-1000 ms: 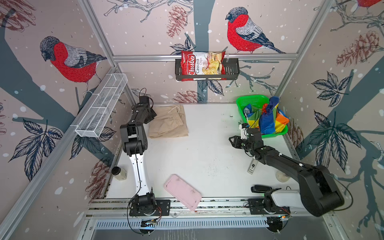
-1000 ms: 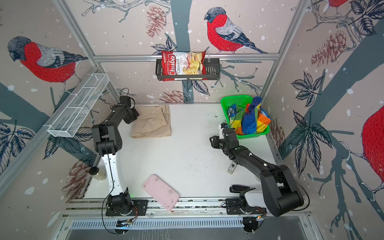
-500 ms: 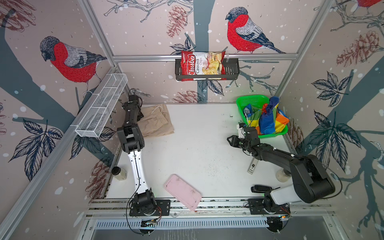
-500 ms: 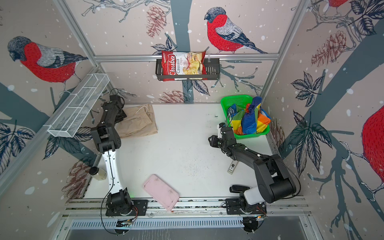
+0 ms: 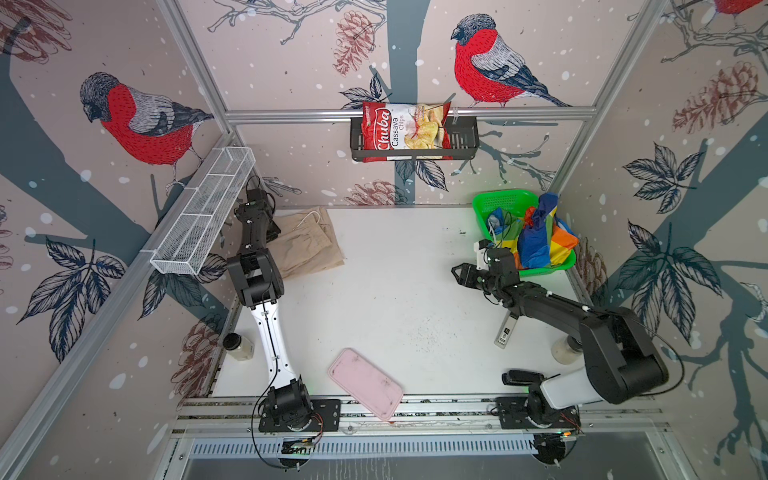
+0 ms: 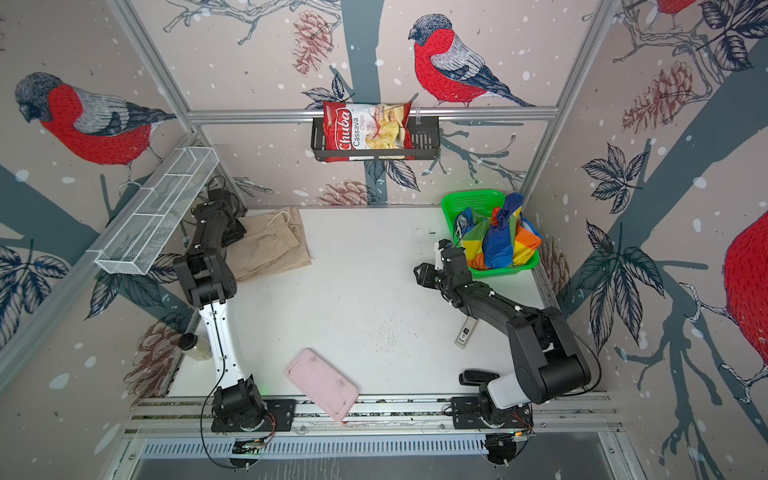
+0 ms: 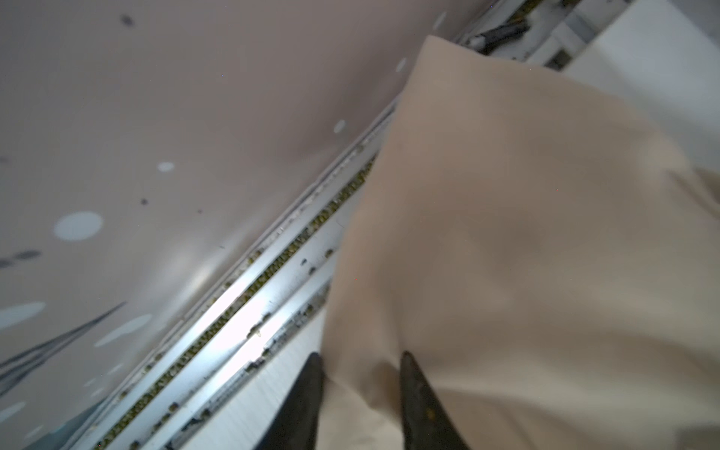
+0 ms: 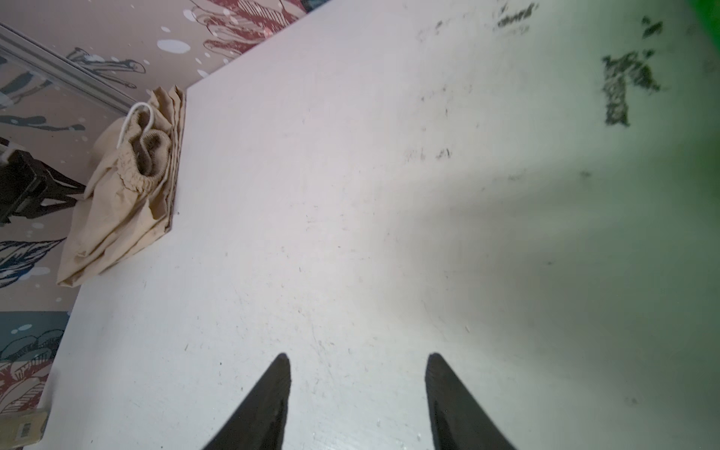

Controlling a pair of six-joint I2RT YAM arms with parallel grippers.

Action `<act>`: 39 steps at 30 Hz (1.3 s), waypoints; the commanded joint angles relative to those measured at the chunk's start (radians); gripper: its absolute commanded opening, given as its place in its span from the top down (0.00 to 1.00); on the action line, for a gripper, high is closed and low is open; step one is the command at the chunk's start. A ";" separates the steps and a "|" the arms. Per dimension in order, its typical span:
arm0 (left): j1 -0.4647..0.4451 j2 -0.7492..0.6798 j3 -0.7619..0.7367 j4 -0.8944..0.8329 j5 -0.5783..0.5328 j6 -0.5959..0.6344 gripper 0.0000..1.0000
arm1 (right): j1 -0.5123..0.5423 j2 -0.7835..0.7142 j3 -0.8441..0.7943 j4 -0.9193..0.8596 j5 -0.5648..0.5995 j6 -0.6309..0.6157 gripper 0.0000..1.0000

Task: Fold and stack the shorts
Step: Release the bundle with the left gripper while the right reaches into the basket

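The left gripper (image 7: pixel 360 354) sits low at the far left corner of the table (image 5: pixel 395 291). Its jaws are parted, and the edge of the beige shorts (image 7: pixel 526 233) lies loose in the gap between them. The wrist view is blurred, so I cannot tell whether either finger (image 7: pixel 417 393) touches the cloth. In both top views this gripper (image 5: pixel 271 233) (image 6: pixel 232 235) is at the wall-side edge of the beige shorts (image 5: pixel 309 245) (image 6: pixel 270 247). They lie folded flat in layers against the back wall, with the white drawstring (image 5: pixel 307 218) looped on top near the waistband. The right gripper (image 8: pixel 359 356) is released, its jaws spread over bare white tabletop with nothing between them. In both top views it (image 5: pixel 457 272) (image 6: pixel 419 272) points toward the middle of the table, just in front of the green basket (image 5: pixel 498 201) (image 6: pixel 469 199) in the far right corner. The striped shorts (image 5: pixel 536 237) (image 6: pixel 498 237) are bunched up inside that basket, with blue, yellow, orange and red folds heaped above its rim. The two pairs are well apart, on opposite sides of the table. From the right wrist view the beige shorts (image 8: pixel 124 187) show their gathered waistband and stacked folds. A pink tray (image 5: pixel 365 382) overhangs the near edge, and a small jar (image 5: pixel 237 345) stands beside the left arm.
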 commanded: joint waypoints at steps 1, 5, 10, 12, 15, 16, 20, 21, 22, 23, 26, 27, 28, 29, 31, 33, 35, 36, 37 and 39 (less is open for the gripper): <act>0.000 -0.043 -0.028 -0.029 0.059 -0.030 0.57 | -0.002 -0.063 0.036 -0.072 0.123 -0.011 0.36; -0.008 -0.153 -0.115 -0.002 0.136 -0.057 0.51 | -0.023 -0.178 0.113 -0.193 0.265 -0.034 0.30; -0.085 -0.312 -0.247 0.053 0.209 -0.075 0.45 | -0.042 -0.274 0.209 -0.305 0.466 -0.044 0.10; -0.140 -0.366 -0.297 0.070 0.219 -0.077 0.44 | -0.059 -0.296 0.231 -0.321 0.538 -0.049 0.00; -0.244 -0.459 -0.399 0.140 0.258 -0.085 0.44 | -0.109 -0.290 0.291 -0.374 0.605 -0.059 0.00; -0.280 -0.488 -0.419 0.168 0.268 -0.094 0.43 | -0.134 -0.276 0.314 -0.392 0.623 -0.053 0.01; -0.407 -0.593 -0.490 0.314 0.315 -0.134 0.43 | -0.259 -0.202 0.387 -0.439 0.584 -0.023 0.00; -0.442 -0.623 -0.512 0.354 0.312 -0.135 0.42 | -0.294 -0.153 0.408 -0.456 0.569 -0.021 0.00; -0.474 -0.664 -0.543 0.394 0.300 -0.131 0.42 | -0.322 -0.120 0.429 -0.471 0.563 -0.024 0.00; -0.502 -0.703 -0.578 0.421 0.273 -0.124 0.42 | -0.345 -0.094 0.442 -0.480 0.561 -0.031 0.00; -0.592 -0.891 -0.795 0.536 0.168 -0.093 0.40 | -0.407 -0.019 0.475 -0.499 0.549 -0.043 0.00; -0.611 -0.974 -0.893 0.592 0.150 -0.088 0.39 | -0.423 0.002 0.478 -0.493 0.542 -0.050 0.01; -0.620 -1.062 -1.010 0.648 0.144 -0.091 0.37 | -0.436 0.024 0.483 -0.489 0.546 -0.051 0.00; -0.622 -1.140 -1.103 0.696 0.148 -0.097 0.34 | -0.447 0.043 0.486 -0.486 0.543 -0.050 0.00; -0.621 -1.313 -1.302 0.777 0.129 -0.118 0.18 | -0.471 0.091 0.499 -0.483 0.509 -0.047 0.01; -0.621 -1.469 -1.432 0.790 0.122 -0.112 0.02 | -0.483 0.137 0.511 -0.472 0.476 -0.051 0.03; -0.619 -1.598 -1.526 0.797 0.123 -0.132 0.02 | -0.485 0.180 0.508 -0.447 0.459 -0.059 0.06; -0.619 -1.662 -1.576 0.822 0.162 -0.135 0.02 | -0.485 0.200 0.504 -0.425 0.447 -0.066 0.08; -0.620 -1.718 -1.616 0.839 0.188 -0.144 0.02 | -0.485 0.217 0.498 -0.403 0.427 -0.076 0.10; -0.619 -1.801 -1.680 0.870 0.204 -0.179 0.02 | -0.482 0.247 0.496 -0.370 0.378 -0.093 0.14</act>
